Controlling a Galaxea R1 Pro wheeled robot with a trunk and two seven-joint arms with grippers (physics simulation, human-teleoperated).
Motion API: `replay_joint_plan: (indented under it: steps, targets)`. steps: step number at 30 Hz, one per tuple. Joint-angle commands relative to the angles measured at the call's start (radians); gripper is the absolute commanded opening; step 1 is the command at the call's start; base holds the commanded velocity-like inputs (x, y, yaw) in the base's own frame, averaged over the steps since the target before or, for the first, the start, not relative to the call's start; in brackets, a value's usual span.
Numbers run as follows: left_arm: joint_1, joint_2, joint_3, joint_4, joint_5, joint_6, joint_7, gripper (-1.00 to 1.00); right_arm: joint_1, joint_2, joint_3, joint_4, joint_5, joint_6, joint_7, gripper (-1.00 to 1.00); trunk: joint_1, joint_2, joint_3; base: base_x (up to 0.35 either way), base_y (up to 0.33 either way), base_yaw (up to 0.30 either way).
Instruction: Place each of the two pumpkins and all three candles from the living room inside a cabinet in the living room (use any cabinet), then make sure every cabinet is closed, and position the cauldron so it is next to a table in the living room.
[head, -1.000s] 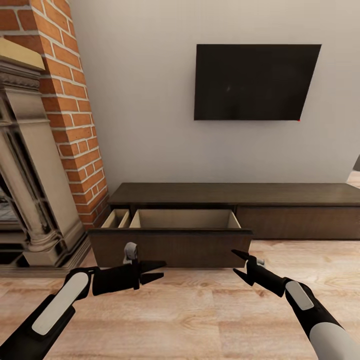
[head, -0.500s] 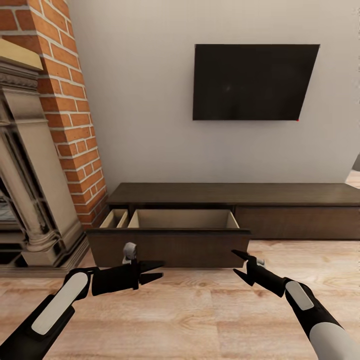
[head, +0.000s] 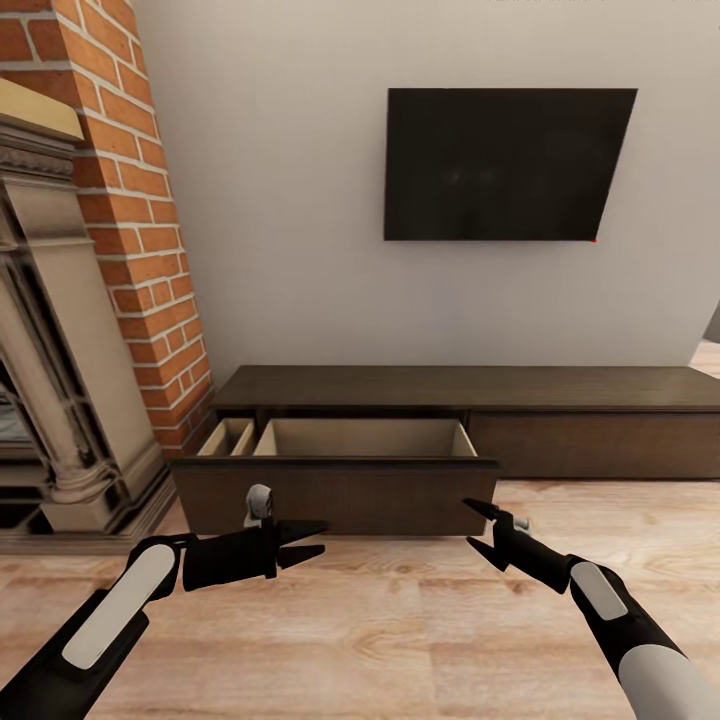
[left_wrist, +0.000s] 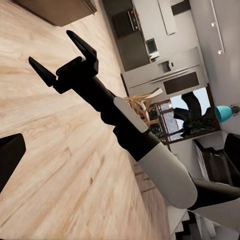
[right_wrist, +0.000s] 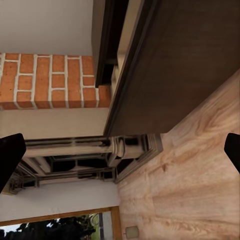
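Cabinet (head: 560, 388): long, low, dark-brown unit against the pale wall ahead of you, its left end next to the brick column (head: 135, 215). Its left drawer (head: 340, 480) stands pulled out toward you, wide flat front facing your arms, pale beige interior showing two compartments, a narrow one at the left and a wide one beside it. What you can see of both compartments holds nothing; the front panel hides their floors. The right drawer front (head: 595, 445) sits flush with the carcass.

Left gripper (head: 312, 540): held low over the wood floor (head: 380, 620), just in front of the open drawer's front panel, fingers pointing toward your right. Its jaws are apart and grip nothing.

Right gripper (head: 478, 528): level with the left one, near the drawer's right corner, pointing toward your left. You see it again in the left wrist view (left_wrist: 59, 56), jaws spread wide, nothing between them. The two grippers face each other, well apart.

Surroundings: dark television (head: 505, 165) mounted on the wall above the cabinet. Stone fireplace (head: 55, 390) at your left, beside the brick column; your right wrist view shows the drawer front (right_wrist: 185, 65) close by with that fireplace (right_wrist: 95, 160) beyond. Your left wrist view looks across the floor to a distant kitchen (left_wrist: 150, 47) and some chairs (left_wrist: 145, 107).
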Motion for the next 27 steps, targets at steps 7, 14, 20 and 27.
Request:
replay_joint_plan:
  steps: [7, 14, 20, 27]
  targets:
    - [-0.001, 0.0, -0.001, 0.001, -0.005, 0.001, -0.007, 1.0, -0.001, 0.0, -0.004, -0.003, 0.002, 0.006, 0.004, 1.0, 0.0, 0.0, 0.003, 0.0, 0.203, 0.017]
    - [-0.001, 0.001, -0.001, 0.002, -0.005, 0.001, -0.007, 1.0, -0.001, 0.003, -0.004, -0.004, 0.002, 0.004, 0.006, 1.0, 0.0, 0.0, 0.004, 0.0, 0.231, 0.246]
    - [-0.001, 0.001, -0.001, 0.002, -0.004, 0.001, -0.009, 1.0, 0.0, -0.001, -0.005, -0.002, 0.001, 0.006, 0.006, 1.0, 0.0, 0.0, 0.004, -0.049, 0.176, 0.29]
    - [-0.001, 0.0, -0.001, 0.001, -0.005, 0.0, -0.009, 1.0, 0.0, -0.001, -0.004, 0.0, 0.0, 0.006, 0.006, 1.0, 0.0, 0.0, 0.004, -0.088, 0.066, 0.235]
